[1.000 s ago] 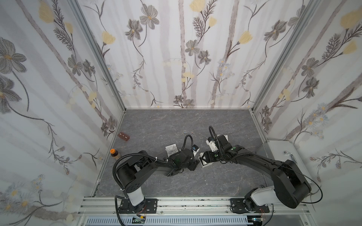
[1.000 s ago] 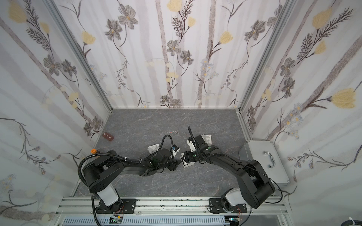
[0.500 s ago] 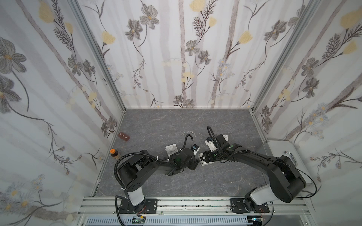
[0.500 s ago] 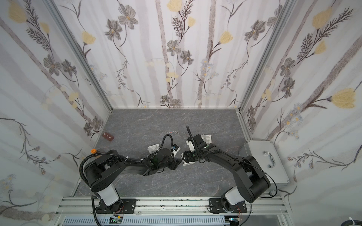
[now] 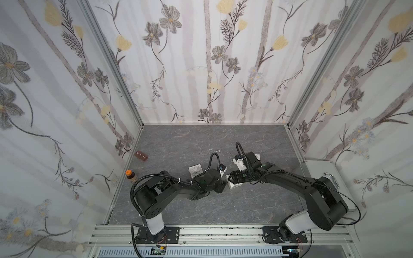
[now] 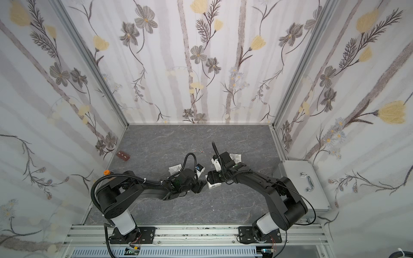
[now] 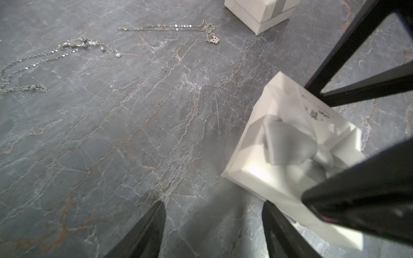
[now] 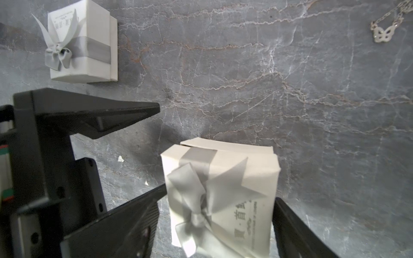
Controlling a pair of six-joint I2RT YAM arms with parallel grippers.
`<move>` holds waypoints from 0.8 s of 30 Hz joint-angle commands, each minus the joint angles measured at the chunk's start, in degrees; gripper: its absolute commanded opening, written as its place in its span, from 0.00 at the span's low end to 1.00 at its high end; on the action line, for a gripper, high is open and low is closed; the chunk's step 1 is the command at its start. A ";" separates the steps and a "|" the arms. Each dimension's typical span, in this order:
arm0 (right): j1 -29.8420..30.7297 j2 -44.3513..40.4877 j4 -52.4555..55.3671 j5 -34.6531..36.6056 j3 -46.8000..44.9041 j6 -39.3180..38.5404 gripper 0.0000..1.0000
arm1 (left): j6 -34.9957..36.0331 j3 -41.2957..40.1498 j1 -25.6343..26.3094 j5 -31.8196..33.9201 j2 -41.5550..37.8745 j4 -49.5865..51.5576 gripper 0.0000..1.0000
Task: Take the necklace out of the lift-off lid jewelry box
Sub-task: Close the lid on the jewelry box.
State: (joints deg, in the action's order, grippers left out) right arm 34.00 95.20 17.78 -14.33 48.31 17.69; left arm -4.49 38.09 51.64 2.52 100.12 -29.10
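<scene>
Right gripper: jaws wide, one on either side of the white box, close against the sides of its lid. Cannot tell whether they pinch it or only flank it.

Left gripper: well open and empty, only bare table between the jaws. One finger sits just beside the box's corner; contact unclear.

In both top views the two grippers meet nose to nose at the box, mid-table, so the left gripper crowds the box's near side.

The box sits on the table with the lid on and a grey bow on top; contents hidden.

Around:
- Second box, lid on, apart from the first.
- Third box, also closed.
- Butterfly necklace, loose on the table just beside the third box.
- Second necklace, loose further along.
- Orange-capped bottle at the table's left edge, well apart.
</scene>
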 commanded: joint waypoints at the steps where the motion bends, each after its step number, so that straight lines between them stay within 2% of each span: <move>1: -0.07 -0.20 -1.52 -0.14 0.51 -0.55 0.79 | -0.38 -0.30 -0.09 0.73 -0.27 -2.40 0.70; 9: -0.02 -2.69 -1.78 2.59 -0.36 0.30 0.77 | -0.32 -2.13 -0.77 1.51 -2.44 -2.06 0.70; 15: 0.47 -5.18 -1.60 5.57 -1.10 -0.02 0.66 | -0.58 -4.40 -2.18 1.76 -5.66 -0.85 0.70; 24: 1.22 -0.70 -3.05 6.01 -0.24 -0.50 0.58 | -0.04 -5.56 -3.28 1.78 -9.64 1.55 0.70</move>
State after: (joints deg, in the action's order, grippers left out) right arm 34.98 93.49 16.58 -8.78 47.46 17.69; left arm -4.49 32.64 48.56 3.84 91.24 -28.23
